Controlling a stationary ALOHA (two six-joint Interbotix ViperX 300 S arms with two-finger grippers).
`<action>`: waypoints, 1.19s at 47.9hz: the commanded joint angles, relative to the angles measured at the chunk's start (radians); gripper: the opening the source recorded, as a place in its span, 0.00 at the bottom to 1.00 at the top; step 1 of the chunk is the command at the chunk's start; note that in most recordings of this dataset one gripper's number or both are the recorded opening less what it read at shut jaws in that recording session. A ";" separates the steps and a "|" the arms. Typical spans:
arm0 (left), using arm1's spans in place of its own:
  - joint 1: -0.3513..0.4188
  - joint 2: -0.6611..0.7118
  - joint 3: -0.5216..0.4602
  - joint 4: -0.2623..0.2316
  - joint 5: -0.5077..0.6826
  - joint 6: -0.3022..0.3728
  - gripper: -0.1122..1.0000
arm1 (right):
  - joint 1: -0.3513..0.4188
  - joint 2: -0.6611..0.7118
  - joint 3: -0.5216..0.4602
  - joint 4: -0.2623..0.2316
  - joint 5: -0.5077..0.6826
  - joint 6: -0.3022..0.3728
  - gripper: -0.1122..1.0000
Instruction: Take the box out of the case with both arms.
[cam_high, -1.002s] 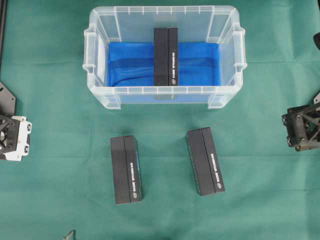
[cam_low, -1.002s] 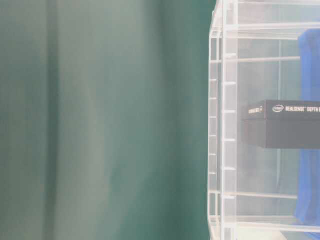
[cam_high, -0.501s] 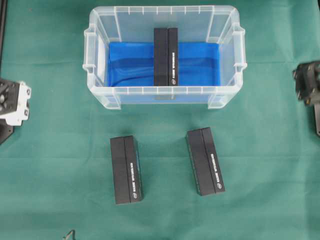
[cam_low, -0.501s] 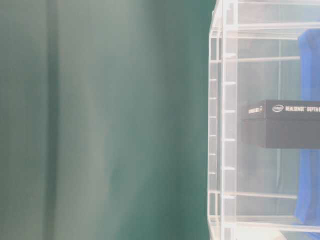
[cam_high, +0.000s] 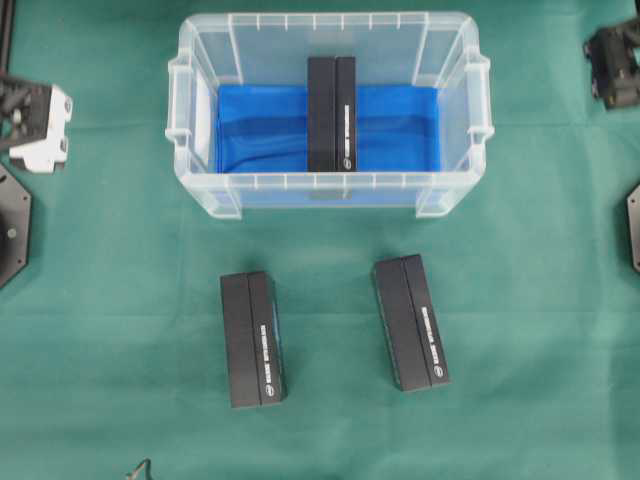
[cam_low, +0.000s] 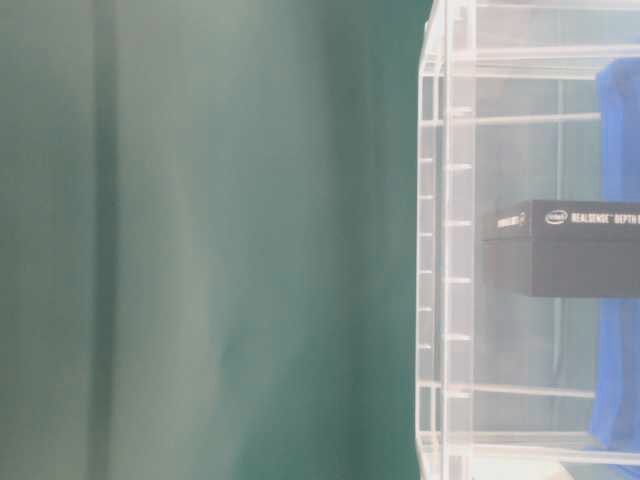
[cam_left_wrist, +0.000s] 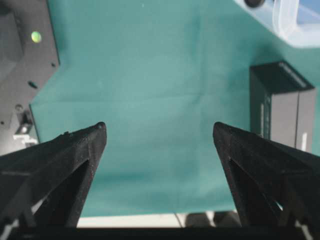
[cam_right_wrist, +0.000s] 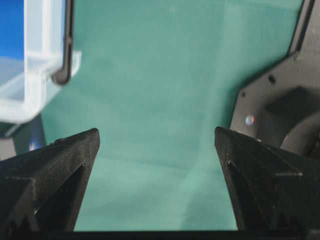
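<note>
Your box (cam_high: 331, 113) lies lengthwise front-to-back, midway between the left gripper (cam_high: 33, 112) and right gripper (cam_high: 616, 62) (both wide, empty).

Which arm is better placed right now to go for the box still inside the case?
Neither clearly. The left gripper and right gripper both sit open outside the case, on opposite sides, with the box midway between them. The right is slightly farther up in the overhead view.

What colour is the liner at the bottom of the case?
Bright blue; the overhead view shows it best.
</note>
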 joint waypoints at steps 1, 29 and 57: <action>0.021 0.000 -0.020 0.000 0.002 0.012 0.91 | -0.021 0.006 -0.011 0.000 -0.014 -0.021 0.92; 0.025 0.000 -0.021 0.002 0.000 0.023 0.91 | -0.026 0.014 -0.011 0.003 -0.017 -0.034 0.92; 0.028 0.000 -0.020 0.000 0.000 0.026 0.91 | -0.026 0.014 -0.011 0.003 -0.017 -0.035 0.92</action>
